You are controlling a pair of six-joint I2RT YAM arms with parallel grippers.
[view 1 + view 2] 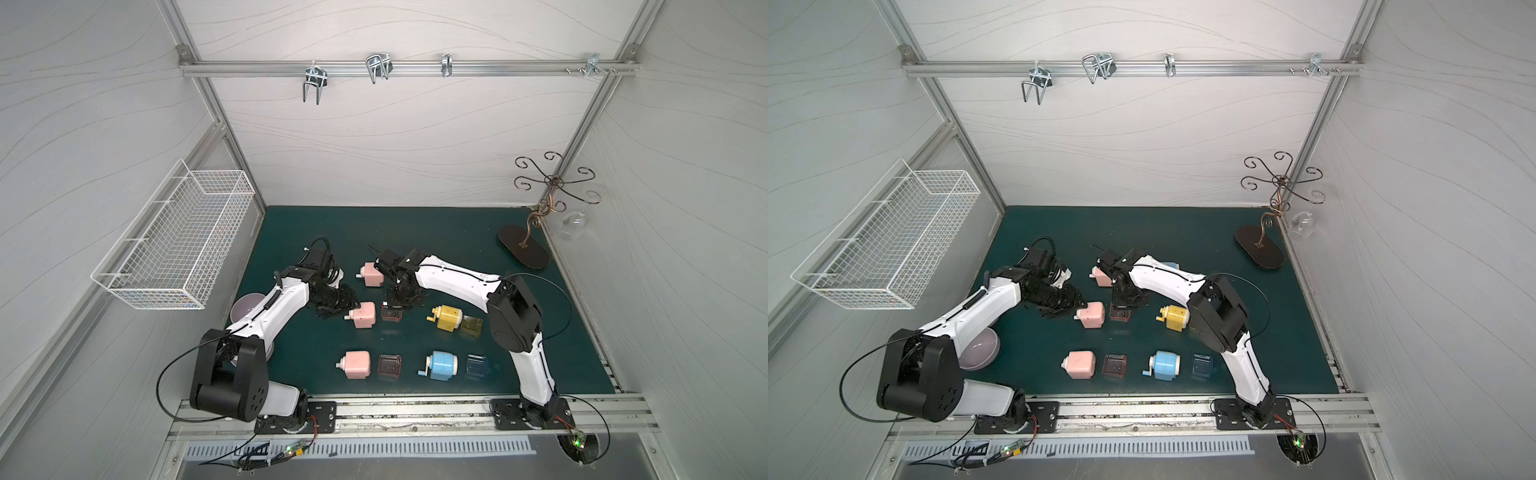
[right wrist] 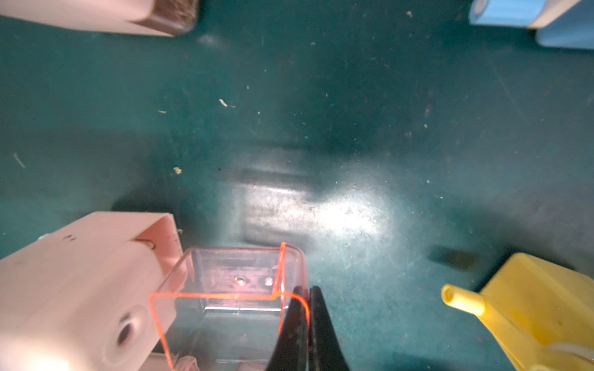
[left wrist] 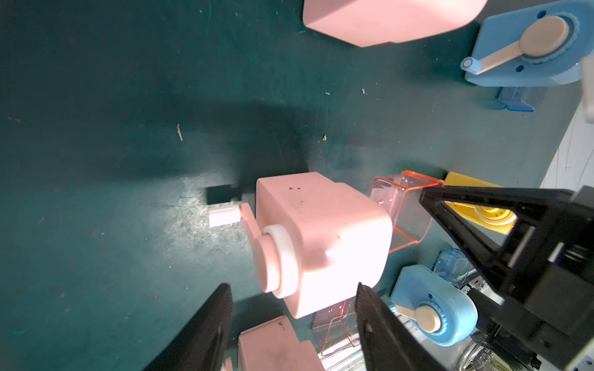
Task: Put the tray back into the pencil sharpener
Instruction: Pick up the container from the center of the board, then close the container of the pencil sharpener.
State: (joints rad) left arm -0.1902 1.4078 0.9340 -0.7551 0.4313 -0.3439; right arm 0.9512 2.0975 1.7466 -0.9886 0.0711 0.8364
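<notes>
Your right gripper (image 2: 308, 308) is pinched together on one side wall of the clear, red-edged tray (image 2: 231, 289). The fingers meet over the rim, and their lower parts run out of the right wrist view. The tray is outside the middle pink sharpener (image 2: 80, 282), just beside its end face. That edge is blurred, so you cannot tell whether the two touch, nor whether the tray rests on the green mat (image 2: 353, 112) or hangs just above it. In a top view the right wrist covers most of the tray (image 1: 392, 313) (only a reddish strip shows below the black hardware).

Your left gripper (image 3: 292, 286) has its fingers apart at the crank end of that sharpener (image 3: 321, 237). One finger overlaps the body's corner in the left wrist view, but you cannot make out contact. The finger bases are cut off by the frame.

The rear pink sharpener (image 1: 371, 275) is partly covered by the right wrist. A purple bowl (image 1: 245, 307) is half hidden under the left arm. The yellow sharpener (image 1: 446, 318) lies near the tray, with a yellowish tray (image 1: 471, 326) tight against the right elbow.
</notes>
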